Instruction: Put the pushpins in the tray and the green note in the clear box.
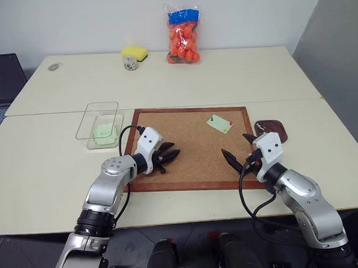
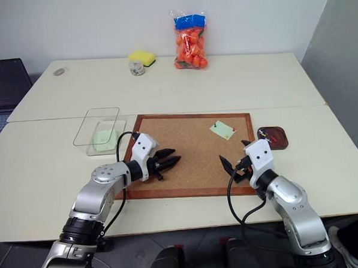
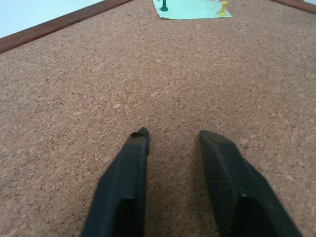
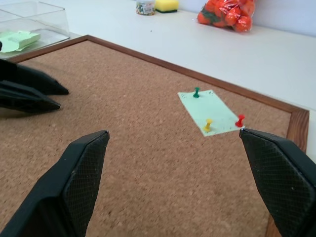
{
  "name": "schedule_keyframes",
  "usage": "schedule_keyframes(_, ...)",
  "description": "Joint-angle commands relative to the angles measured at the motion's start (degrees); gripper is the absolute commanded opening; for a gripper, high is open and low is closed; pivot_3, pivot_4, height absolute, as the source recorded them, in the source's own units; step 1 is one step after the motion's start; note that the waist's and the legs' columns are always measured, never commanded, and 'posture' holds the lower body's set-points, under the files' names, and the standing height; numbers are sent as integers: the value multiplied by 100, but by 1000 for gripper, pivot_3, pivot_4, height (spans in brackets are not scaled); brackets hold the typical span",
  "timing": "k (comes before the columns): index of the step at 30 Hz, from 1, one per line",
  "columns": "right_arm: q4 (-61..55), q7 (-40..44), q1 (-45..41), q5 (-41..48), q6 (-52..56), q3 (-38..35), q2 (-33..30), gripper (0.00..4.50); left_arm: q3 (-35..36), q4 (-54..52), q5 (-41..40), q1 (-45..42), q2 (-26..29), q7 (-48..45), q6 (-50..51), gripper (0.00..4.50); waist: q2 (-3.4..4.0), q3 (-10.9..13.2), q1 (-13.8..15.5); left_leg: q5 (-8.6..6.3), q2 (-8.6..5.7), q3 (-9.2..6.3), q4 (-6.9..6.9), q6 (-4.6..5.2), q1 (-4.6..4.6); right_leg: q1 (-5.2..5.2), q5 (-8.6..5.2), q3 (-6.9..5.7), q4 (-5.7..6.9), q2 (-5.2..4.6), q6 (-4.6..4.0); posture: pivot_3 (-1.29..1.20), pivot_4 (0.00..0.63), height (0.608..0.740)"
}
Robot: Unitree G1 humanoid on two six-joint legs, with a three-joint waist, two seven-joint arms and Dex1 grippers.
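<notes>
With the green note (image 4: 211, 112) pinned to the corkboard (image 1: 192, 151) by three pushpins (image 4: 208, 124), pin removal seems next: the right gripper (image 4: 187, 163) gapes wide and must close on one tiny head (the left gripper (image 1: 168, 157), fingers part-closed, holds nothing).

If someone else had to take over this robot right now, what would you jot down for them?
Left gripper: slightly open, empty, low over the corkboard.
Right gripper: wide open, empty, nearest the green note.
The note is pinned to the board by three pushpins.
Done: one green slip lies in the clear box; some pins are in the tray.
Left: pull those three pins, tray them, box the note.
</notes>
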Motion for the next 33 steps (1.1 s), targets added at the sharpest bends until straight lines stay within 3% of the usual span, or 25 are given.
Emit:
schedule_keyframes(1, -138, 50, -355, 230, 212, -146, -13, 4500, -40, -15, 63, -105, -34, -50, -126, 791, 0, 0, -5, 0, 0, 0, 0, 0, 0, 0, 0, 0, 0, 0, 0, 0, 150, 740)
schedule_keyframes(5, 208, 14, -850, 223, 333, -99, 1, 4500, -61, 46, 133, -93, -30, -31, -122, 68, 0, 0, -4, 0, 0, 0, 0, 0, 1, 0, 0, 0, 1, 0, 0, 0, 150, 740)
schedule_keyframes(19, 3417, -442, -3144, -81, 54, -174, 644, 4500, -128, 25, 209, 25, -49, -82, -53, 68, 1, 0, -6, 0, -1, 2, 0, 0, 2, 0, 5, 0, 3, -1, -9, 0, 150, 740)
schedule_keyframes(33, 6187, -434, -4263, -507, -1184, -123, 1000, 4500, -124, -181, 181, 118, -22, -154, 28, 68, 2, 1, -17, 0, 0, 8, -3, 1, -1, -3, 19, 6, -1, -1, -29, 0, 150, 740)
